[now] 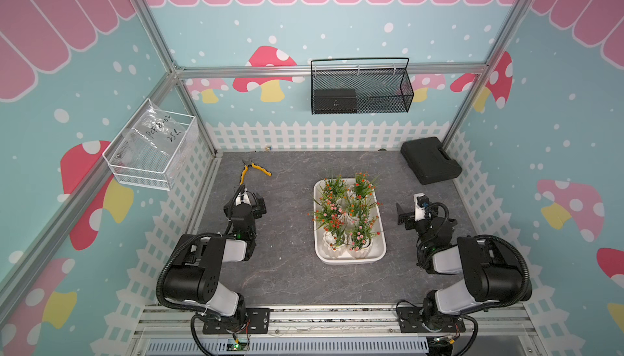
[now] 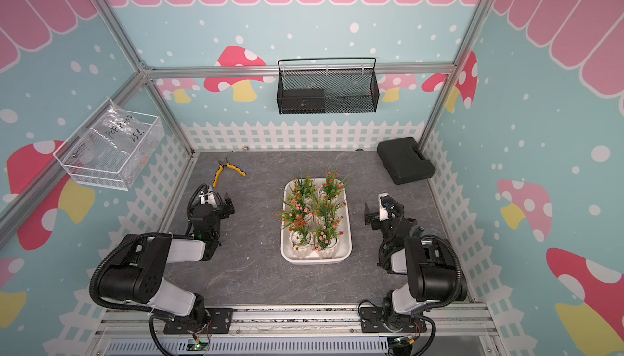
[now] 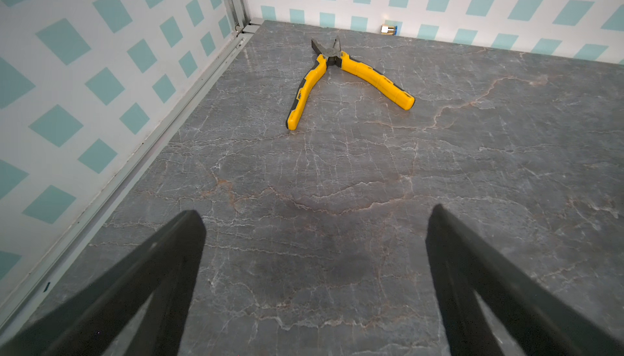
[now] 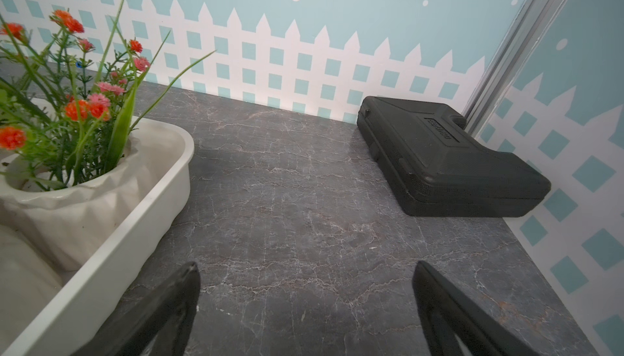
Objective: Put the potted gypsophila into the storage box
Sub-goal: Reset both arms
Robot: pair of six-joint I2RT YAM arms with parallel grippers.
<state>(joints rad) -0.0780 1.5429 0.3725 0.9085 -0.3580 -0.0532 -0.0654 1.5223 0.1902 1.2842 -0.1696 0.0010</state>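
Several potted gypsophila [image 1: 347, 215] [image 2: 314, 215], white ribbed pots with green sprigs and orange or pink flowers, stand packed inside the storage box [image 1: 351, 260] [image 2: 315, 260], a shallow white tray mid-table. My left gripper [image 1: 252, 200] [image 3: 316, 210] hangs open and empty over bare table, well left of the box. On the other side my right gripper [image 1: 410, 214] [image 4: 306, 264] is open too, just right of the box, holding nothing. The right wrist view shows one pot [image 4: 77, 202] behind the box rim [image 4: 135, 222].
Yellow-handled pliers [image 1: 255, 169] [image 3: 344, 77] lie at the back left, ahead of the left gripper. A black hard case [image 1: 429, 160] [image 4: 445, 155] sits in the back right corner. A black mesh basket [image 1: 361, 91] and a white wire basket [image 1: 152, 148] hang on the walls.
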